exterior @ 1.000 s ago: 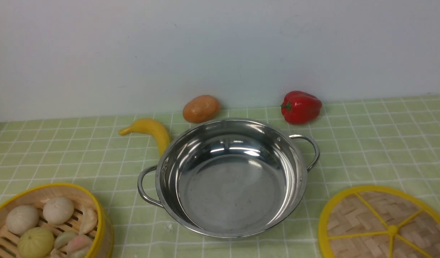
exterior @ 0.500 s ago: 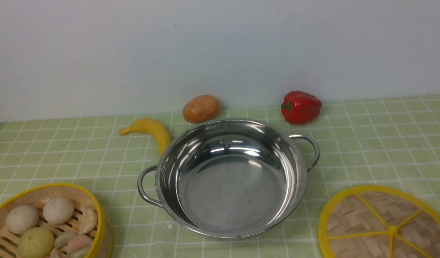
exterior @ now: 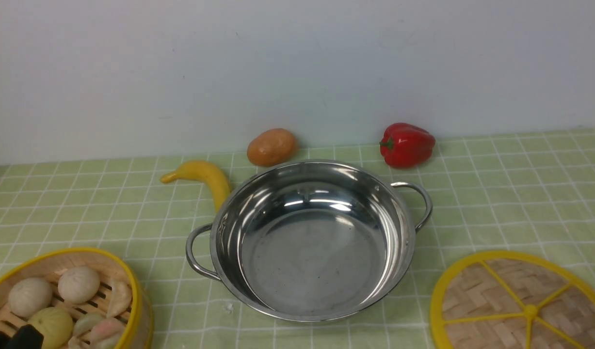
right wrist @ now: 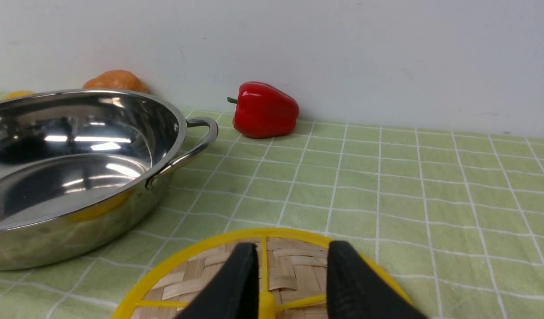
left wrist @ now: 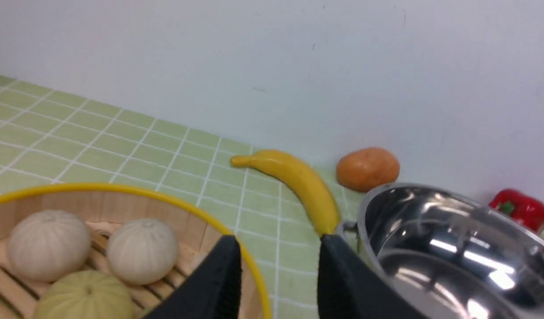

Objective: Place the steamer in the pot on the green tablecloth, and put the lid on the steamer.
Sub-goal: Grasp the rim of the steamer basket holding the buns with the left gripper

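Front view: banana [exterior: 200,175] just beside pot [exterior: 313,242]; potato [exterior: 272,147], pepper [exterior: 407,145] behind.

Beyond the parted fingertips of the left gripper [left wrist: 278,241], the round yellow-rimmed bamboo steamer [exterior: 143,310] is seen close by; to its right, farther out, the wide stainless-steel pot [exterior: 316,261] is set on the green checked tablecloth [exterior: 496,203]. Ahead of the right gripper [right wrist: 293,248], the flat woven bamboo lid [exterior: 491,300] is laid.
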Robot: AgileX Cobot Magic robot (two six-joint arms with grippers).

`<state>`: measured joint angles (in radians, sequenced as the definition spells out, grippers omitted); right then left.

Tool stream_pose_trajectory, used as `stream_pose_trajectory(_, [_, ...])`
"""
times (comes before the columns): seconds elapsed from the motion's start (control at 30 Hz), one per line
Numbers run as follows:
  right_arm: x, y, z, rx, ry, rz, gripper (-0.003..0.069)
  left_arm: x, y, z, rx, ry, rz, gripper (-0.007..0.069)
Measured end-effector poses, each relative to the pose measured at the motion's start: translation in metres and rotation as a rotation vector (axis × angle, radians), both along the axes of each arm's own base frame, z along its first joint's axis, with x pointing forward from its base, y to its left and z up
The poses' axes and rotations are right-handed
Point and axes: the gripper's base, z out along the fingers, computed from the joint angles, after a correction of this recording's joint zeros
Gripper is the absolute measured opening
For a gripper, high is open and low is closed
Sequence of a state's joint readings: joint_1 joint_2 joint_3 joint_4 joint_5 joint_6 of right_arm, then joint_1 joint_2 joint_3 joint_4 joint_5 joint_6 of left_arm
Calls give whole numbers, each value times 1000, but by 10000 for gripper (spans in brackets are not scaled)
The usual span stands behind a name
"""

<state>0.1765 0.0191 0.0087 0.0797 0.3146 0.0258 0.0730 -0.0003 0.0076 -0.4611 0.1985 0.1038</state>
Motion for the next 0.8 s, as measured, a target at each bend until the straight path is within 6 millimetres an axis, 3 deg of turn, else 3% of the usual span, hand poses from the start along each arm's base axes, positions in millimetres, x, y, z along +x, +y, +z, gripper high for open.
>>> stream_pose_trajectory(0.33, [0,0,0,0,0,0,243,0,7,15,-160,-165,80,243])
stream_pose_trajectory(0.47, [0,0,0,0,0,0,243,-1,2,28,-215,-129,31,243])
stream_pose_trajectory(0.67, [0,0,0,0,0,0,243,8,-15,63,-206,172,-146,243])
stream_pose_trajectory(0.73, [0,0,0,0,0,0,243,20,-23,79,-138,412,-252,243])
stream_pose_trajectory(0.8, [0,0,0,0,0,0,243,30,-24,82,-63,579,-314,243])
